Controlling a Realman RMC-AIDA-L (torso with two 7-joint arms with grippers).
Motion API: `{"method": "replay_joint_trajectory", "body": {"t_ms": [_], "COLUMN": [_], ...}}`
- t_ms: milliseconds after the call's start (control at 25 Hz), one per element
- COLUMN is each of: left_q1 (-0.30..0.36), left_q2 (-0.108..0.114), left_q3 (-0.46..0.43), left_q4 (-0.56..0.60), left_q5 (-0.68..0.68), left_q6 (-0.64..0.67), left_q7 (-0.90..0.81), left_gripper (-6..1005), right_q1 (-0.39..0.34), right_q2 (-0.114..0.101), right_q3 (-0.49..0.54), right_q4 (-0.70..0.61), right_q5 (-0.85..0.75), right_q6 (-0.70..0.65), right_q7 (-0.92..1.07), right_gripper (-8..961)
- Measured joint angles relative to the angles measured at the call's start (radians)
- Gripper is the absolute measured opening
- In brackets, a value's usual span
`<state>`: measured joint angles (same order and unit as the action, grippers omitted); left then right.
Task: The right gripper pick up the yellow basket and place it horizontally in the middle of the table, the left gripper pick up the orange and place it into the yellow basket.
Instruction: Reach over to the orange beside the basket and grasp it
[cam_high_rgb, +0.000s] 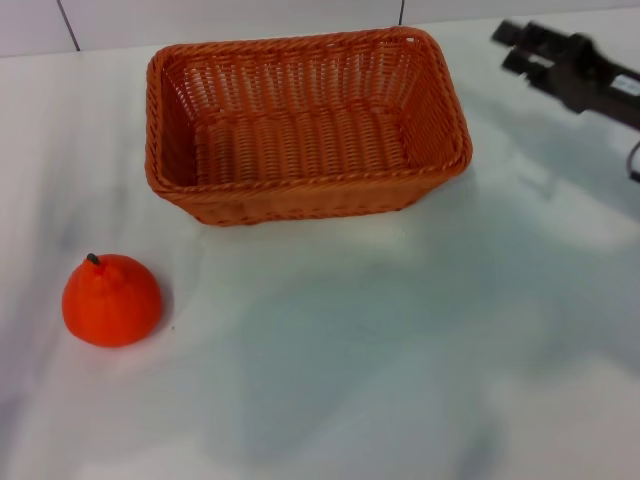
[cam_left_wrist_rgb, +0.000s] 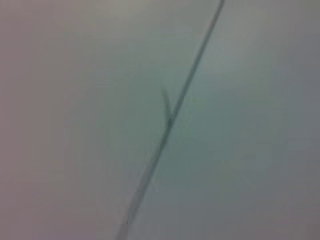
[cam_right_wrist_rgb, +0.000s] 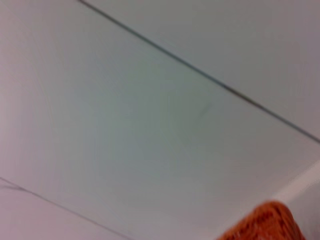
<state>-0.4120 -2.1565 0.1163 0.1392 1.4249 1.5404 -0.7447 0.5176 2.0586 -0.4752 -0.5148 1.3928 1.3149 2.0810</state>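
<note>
The basket (cam_high_rgb: 305, 125), an orange-brown woven wicker box, stands upright and empty at the far middle of the table (cam_high_rgb: 400, 350), its long side across my view. The orange (cam_high_rgb: 111, 299), with a short dark stem, sits on the table near the left, in front of the basket's left end. My right gripper (cam_high_rgb: 508, 48) hangs at the far right, a short way right of the basket's far right corner, apart from it, with its fingers spread and empty. A corner of the basket shows in the right wrist view (cam_right_wrist_rgb: 265, 222). My left gripper is out of view.
A pale wall with dark seams runs along the back edge of the table (cam_high_rgb: 100, 25). The left wrist view shows only a pale surface with a thin dark seam (cam_left_wrist_rgb: 170, 120). The right wrist view shows pale surface with dark seams (cam_right_wrist_rgb: 200, 72).
</note>
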Motion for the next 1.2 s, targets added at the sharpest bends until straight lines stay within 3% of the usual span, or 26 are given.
{"method": "replay_joint_trajectory", "body": {"t_ms": [80,240,480,720,1200], "left_q1": [0.01,0.056,0.113,0.174,0.164], "left_q2": [0.001,0.005,0.022,0.015,-0.001], "left_q3": [0.039,0.162,0.171,0.156,0.149], "left_q4": [0.036,0.219,0.348,0.379,0.36], "left_q5": [0.006,0.112,0.311,0.406,0.567], "left_q6": [0.015,0.071,0.145,0.137,0.005], "left_q7": [-0.03,-0.195,-0.321,-0.323,-0.291], "left_gripper": [623,674,814,800,799], "right_q1": [-0.015,-0.033,-0.033,-0.007,0.038], "right_q2": [-0.005,-0.014,-0.017,-0.011,-0.006], "right_q3": [0.017,0.077,0.171,0.19,0.183], "right_q4": [-0.015,-0.024,-0.019,-0.012,0.039], "right_q5": [0.032,0.087,0.121,0.125,0.125], "right_q6": [0.02,0.053,0.051,0.006,-0.053], "right_q7": [-0.027,-0.101,-0.178,-0.206,-0.217], "right_gripper": [607,606,607,606,604]}}
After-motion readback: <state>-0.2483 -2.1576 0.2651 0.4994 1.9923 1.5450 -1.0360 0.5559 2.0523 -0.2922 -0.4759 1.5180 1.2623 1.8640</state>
